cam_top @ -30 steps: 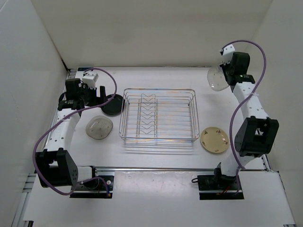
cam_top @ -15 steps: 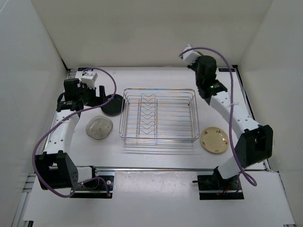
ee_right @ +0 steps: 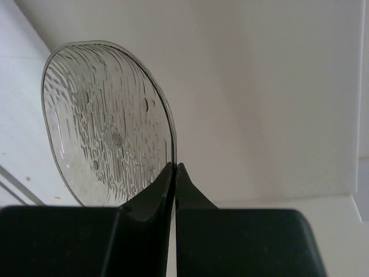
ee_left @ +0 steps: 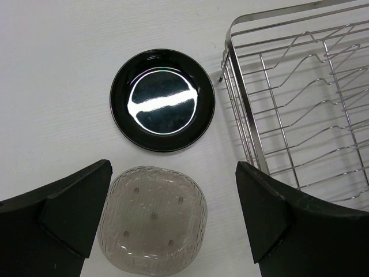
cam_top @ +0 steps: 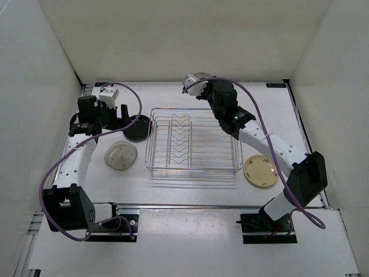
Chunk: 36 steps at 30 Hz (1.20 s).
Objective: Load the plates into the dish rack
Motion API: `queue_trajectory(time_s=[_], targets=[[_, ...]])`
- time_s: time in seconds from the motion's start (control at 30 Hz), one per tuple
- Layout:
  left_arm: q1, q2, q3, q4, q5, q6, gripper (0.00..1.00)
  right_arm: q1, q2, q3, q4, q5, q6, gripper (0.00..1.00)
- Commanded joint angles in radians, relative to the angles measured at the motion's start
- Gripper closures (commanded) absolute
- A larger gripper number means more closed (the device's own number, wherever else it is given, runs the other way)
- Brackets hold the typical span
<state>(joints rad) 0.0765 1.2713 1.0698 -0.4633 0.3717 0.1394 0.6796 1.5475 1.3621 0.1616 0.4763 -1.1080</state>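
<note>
- White table, matte, with a faintly ribbed surface.
- Plain white walls rise from its far, left and right edges.
- A silver metal rail runs along its near edge.

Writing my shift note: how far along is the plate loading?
Done: nothing; the dish rack holds no plates. In hand: the right tool pinches a clear glass plate by its rim. Remaining: that plate, plus the black plate, pale textured plate and cream plate on the table; left tool open over the first two.

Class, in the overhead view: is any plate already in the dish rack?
No, the dish rack is bare wire throughout; nothing stands or lies inside it.
</note>
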Motion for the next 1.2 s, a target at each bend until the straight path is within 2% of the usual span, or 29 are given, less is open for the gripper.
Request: queue_trajectory(time_s=[0.0,0.17,0.5,0.73,1.17], targets=[[0.005,-0.032,-0.008,0.011,0.018,-0.006,0.0,0.03,-0.017,0.025,-0.04,-0.03,0.025,1.0],[0.005,-0.032,0.001,0.011,0.018,-0.006,0.0,0.092,-0.017,-0.009,-0.085,-0.071,0.001,1.0],[0.005,-0.053,0.001,0.011,0.018,-0.006,0.0,0.15,0.045,-0.029,-0.03,-0.14,-0.056,1.0],[0.005,-0.082,-0.01,0.011,0.029,-0.006,0.0,0.15,0.065,-0.086,0.035,-0.238,-0.104,1.0],[0.005,-0.093,-0.01,0.011,0.047,-0.006,0.0,0.123,0.143,-0.051,0.101,-0.329,-0.125,1.0]])
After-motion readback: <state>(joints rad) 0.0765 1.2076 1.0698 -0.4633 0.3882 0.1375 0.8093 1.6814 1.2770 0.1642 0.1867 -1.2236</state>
